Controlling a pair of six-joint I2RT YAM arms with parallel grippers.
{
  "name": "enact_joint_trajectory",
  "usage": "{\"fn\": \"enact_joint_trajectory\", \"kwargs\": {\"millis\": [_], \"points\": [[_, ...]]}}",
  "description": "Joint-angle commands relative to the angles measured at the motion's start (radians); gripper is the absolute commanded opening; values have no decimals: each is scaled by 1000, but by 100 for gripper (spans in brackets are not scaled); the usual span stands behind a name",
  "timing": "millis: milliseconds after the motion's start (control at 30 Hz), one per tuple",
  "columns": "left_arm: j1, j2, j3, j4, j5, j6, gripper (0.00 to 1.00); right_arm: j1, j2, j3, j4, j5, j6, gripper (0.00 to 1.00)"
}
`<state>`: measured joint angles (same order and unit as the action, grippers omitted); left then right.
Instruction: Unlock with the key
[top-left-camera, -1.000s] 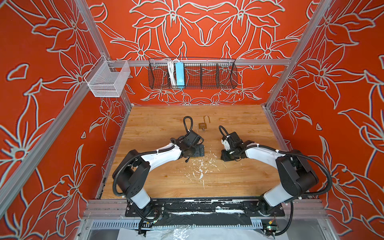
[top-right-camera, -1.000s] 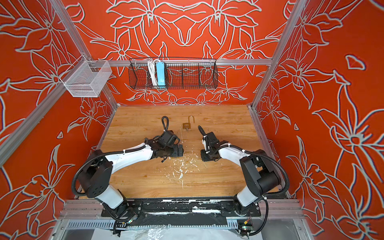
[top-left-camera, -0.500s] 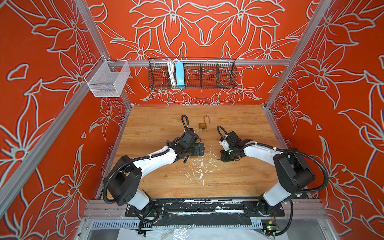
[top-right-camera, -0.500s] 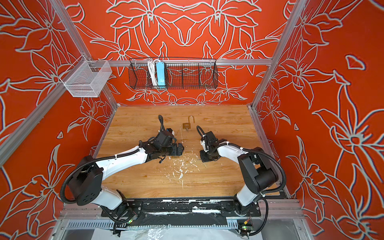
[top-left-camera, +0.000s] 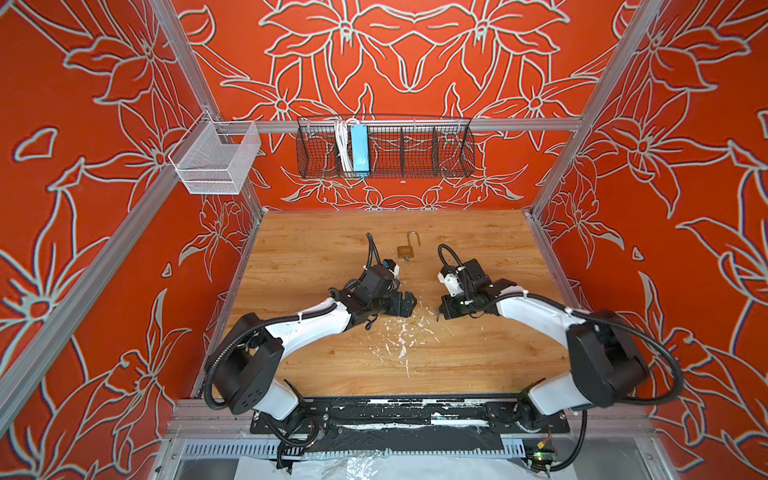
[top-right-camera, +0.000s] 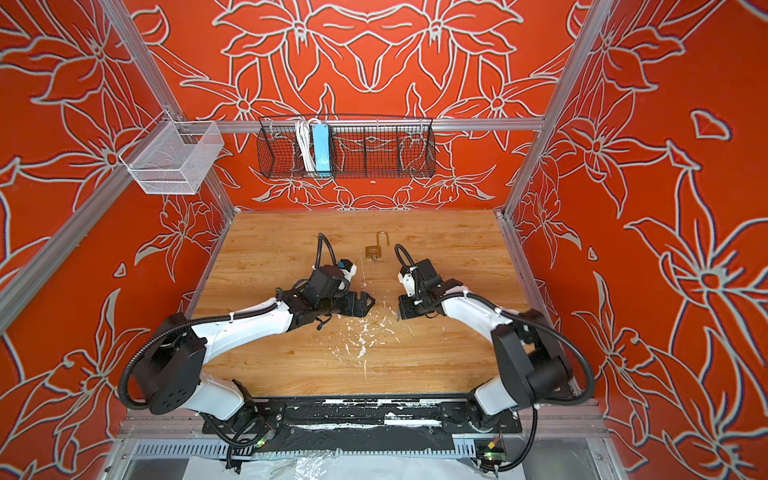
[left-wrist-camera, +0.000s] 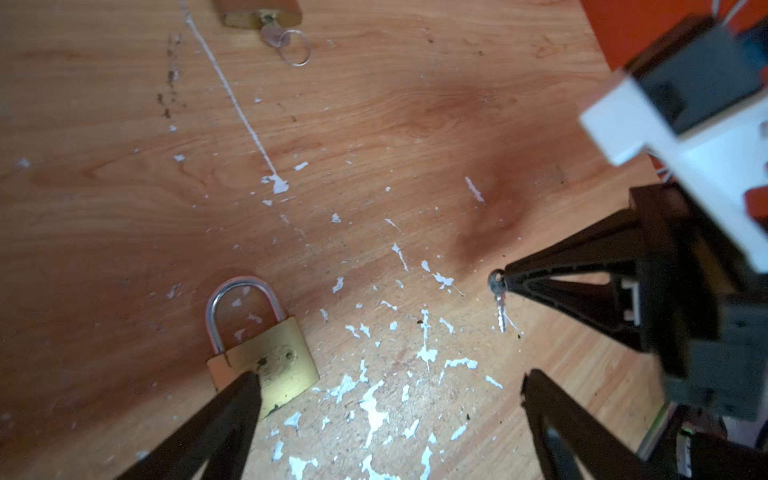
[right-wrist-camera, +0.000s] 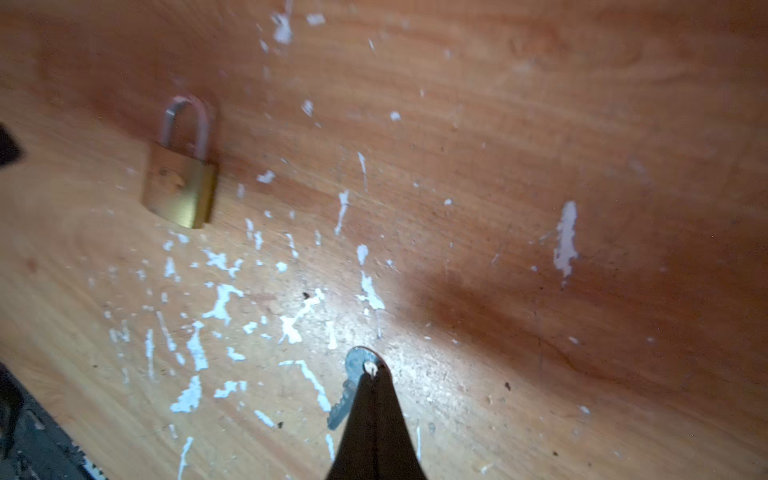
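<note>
Matt brass padlock (left-wrist-camera: 282, 353), shiny steel shackle (left-wrist-camera: 241, 281), metal key (right-wrist-camera: 353, 363), paint-flecked wood tabletop (left-wrist-camera: 415, 104)

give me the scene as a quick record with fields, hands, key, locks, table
left hand: open, just above closed padlock
right hand: shut on key
closed padlock: lying flat on table, shackle shut
far padlock: shackle open, ringed key in its keyhole
table: wood, white flecks mid-front

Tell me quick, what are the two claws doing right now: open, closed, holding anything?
Left gripper: open, holding nothing.
Right gripper: closed on the small key.
</note>
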<state>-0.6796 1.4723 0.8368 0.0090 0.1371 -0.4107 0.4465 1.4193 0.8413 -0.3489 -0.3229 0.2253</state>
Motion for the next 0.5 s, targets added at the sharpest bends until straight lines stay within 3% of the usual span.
{"fn": "enact_joint_trajectory", "kwargs": {"millis": [0, 233, 367, 467], "points": [[5, -74, -58, 196, 78, 109, 94, 2, -105, 12, 52, -15, -12, 0], [5, -181, -307, 649, 154, 190, 80, 4, -143, 75, 184, -123, -24, 0], [5, -169, -339, 740, 237, 256, 78, 6, -194, -63, 449, -138, -8, 0], [5, -119, -342, 809, 301, 246, 69, 16, -261, -200, 646, -143, 14, 0]]}}
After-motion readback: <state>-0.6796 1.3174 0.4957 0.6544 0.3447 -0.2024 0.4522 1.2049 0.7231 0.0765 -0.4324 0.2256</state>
